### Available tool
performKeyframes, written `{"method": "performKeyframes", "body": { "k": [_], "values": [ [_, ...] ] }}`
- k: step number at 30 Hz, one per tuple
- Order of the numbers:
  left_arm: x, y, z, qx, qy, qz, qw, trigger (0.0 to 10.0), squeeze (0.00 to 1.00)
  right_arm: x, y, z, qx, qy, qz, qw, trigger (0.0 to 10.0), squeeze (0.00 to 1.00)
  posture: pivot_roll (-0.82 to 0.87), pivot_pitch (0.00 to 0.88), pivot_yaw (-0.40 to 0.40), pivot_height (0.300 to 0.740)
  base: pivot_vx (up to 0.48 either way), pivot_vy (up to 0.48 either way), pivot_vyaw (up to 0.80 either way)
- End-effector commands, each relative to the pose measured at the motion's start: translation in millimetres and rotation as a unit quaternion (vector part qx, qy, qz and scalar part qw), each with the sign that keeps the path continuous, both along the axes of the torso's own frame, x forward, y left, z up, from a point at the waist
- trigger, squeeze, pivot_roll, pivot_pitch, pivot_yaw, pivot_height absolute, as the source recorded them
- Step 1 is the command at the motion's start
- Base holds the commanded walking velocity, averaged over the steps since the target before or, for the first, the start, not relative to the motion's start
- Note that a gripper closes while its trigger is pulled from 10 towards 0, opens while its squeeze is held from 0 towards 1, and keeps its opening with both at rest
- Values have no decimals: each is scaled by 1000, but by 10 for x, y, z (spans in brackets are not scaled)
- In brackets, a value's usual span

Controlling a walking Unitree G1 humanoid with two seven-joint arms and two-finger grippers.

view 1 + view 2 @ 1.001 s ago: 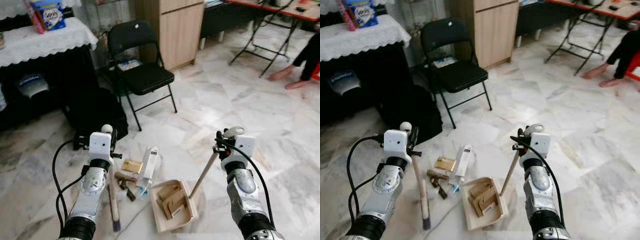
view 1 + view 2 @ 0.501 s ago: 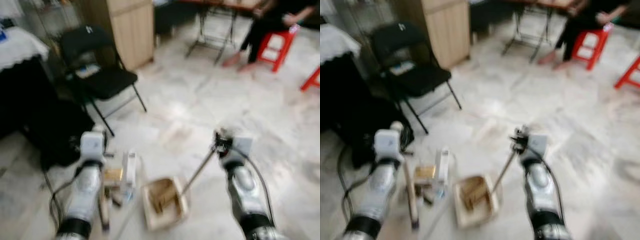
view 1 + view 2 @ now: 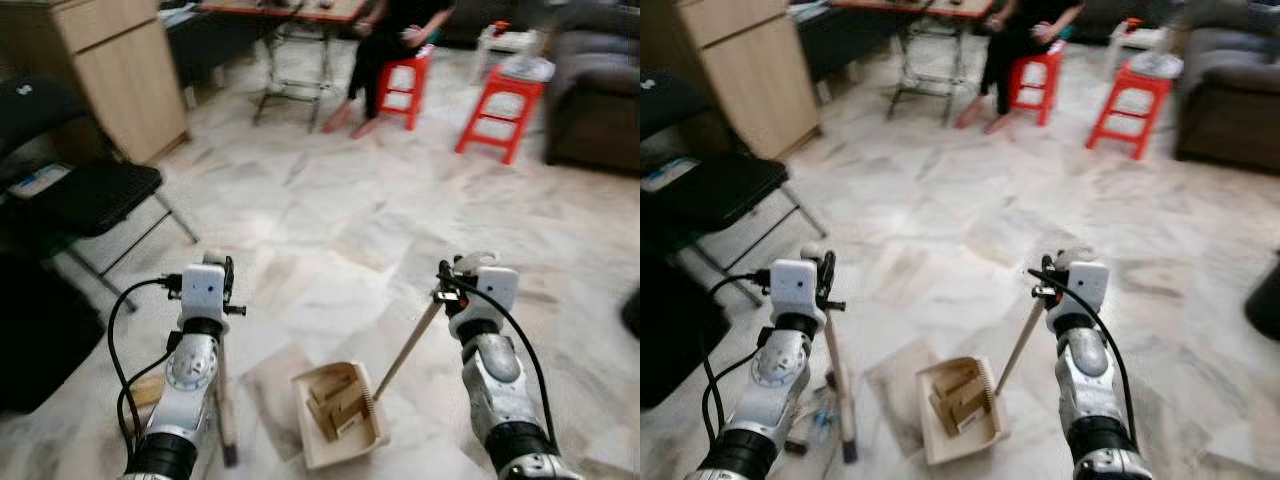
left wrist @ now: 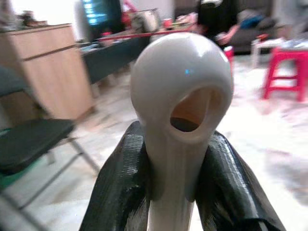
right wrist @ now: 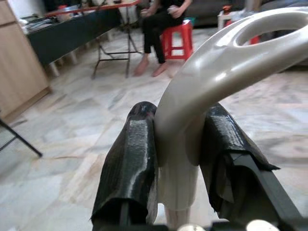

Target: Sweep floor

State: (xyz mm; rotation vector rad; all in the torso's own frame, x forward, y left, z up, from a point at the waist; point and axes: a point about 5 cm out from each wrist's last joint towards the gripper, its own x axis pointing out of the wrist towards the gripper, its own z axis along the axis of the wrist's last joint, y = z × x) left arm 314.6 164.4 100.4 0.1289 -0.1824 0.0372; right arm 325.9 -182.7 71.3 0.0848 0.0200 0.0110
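In the left eye view, a broom (image 3: 222,385) is held upright by the left gripper (image 3: 225,290), its bristle end down on the marble floor (image 3: 330,240). A long-handled dustpan (image 3: 340,414), loaded with cardboard scraps (image 3: 335,403), sits on the floor between the arms, its handle clamped by the right gripper (image 3: 447,285).

In the right eye view, loose litter (image 3: 812,425) is seen beside the broom foot. A folding chair (image 3: 710,190) stands close on the left; open floor runs ahead toward red stools (image 3: 1127,95) and a seated person (image 3: 1018,40).

In the left wrist view, the fingers (image 4: 122,185) are closed on the broom's rounded plastic tip.

In the right wrist view, the fingers (image 5: 130,161) are pinched below the dustpan's loop. Both tools are judged light, stiff and smooth, liable to twist; lower grips would be steadier.
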Motion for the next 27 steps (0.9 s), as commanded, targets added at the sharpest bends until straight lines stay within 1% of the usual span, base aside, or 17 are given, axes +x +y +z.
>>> {"method": "performKeyframes", "body": {
  "k": [1, 8, 16, 19, 24, 27],
  "values": [
    [27, 26, 103, 7, -26, 2, 1000, 10000, 0, 83, 5, 174, -4, -35, 3, 999, 10000, 0, -129, 0, 9, 740, 0, 0, -800],
    [7, 52, 90, 8, -25, 6, 1000, 10000, 0, 81, -12, 169, -5, -33, 1, 999, 10000, 0, -124, 0, 11, 740, 0, 0, -800],
    [12, 79, 98, 9, -24, 5, 1000, 10000, 0, 78, 30, 155, 0, -32, 1, 999, 10000, 0, -119, 0, 23, 740, 0, 0, -800],
    [14, 78, 99, 8, -23, 2, 1000, 10000, 0, 71, 36, 165, 8, -41, -3, 999, 10000, 0, -119, 0, 27, 740, 0, 0, -800],
    [21, 52, 107, 8, -22, -7, 1000, 10000, 0, 43, 20, 144, 7, -42, -12, 999, 10000, 0, -115, 0, 40, 740, 0, 0, 0],
    [28, 37, 115, 6, -21, -18, 1000, 10000, 0, 18, 48, 116, 8, -42, -15, 999, 10000, 0, -118, 0, 55, 740, 0, 0, 0]
  ]
}}
